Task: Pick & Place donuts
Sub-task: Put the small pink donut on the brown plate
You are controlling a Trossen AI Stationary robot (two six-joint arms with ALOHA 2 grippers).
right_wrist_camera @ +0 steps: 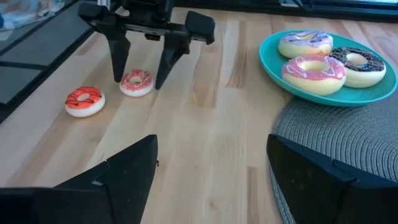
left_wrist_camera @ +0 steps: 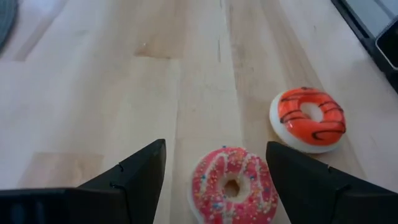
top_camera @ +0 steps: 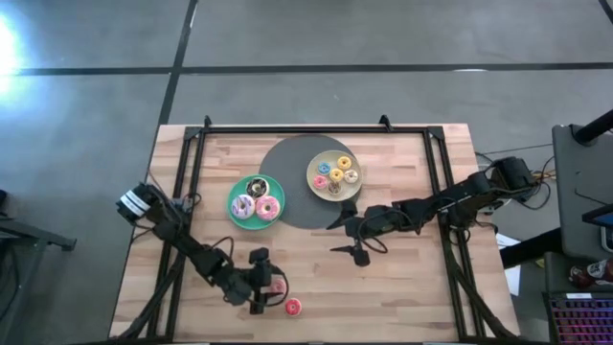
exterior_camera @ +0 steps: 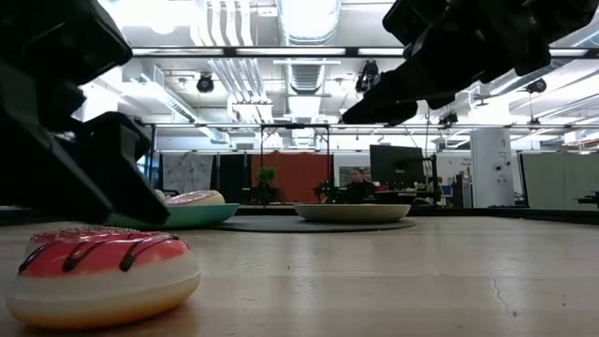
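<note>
Pink-iced with sprinkles, one small donut [left_wrist_camera: 234,185] is framed between the spread fingers [left_wrist_camera: 134,180] of the left gripper [top_camera: 267,281] near the table's front edge; in the left wrist view it lies in the gap between the fingers, and no contact can be made out. Just beside it, toward the front edge, a red-iced donut [left_wrist_camera: 308,119] with dark stripes is set flat on the wooden table [top_camera: 402,287], clear of the gripper. The same red donut [exterior_camera: 101,274] is seen close up in the low view. On the teal plate [top_camera: 236,196] three larger donuts are held: a lilac-white one [right_wrist_camera: 304,43], a pink one [right_wrist_camera: 314,73] and a brown one [right_wrist_camera: 359,66]. Several tiny donuts [top_camera: 335,175] are gathered on the pale-yellow plate [top_camera: 314,171], which is placed on a dark round mat [top_camera: 292,158] just beside the teal plate. The right gripper [top_camera: 349,236] is held wide and empty above the middle of the table, by the mat's front edge, well apart from the two loose donuts.
</note>
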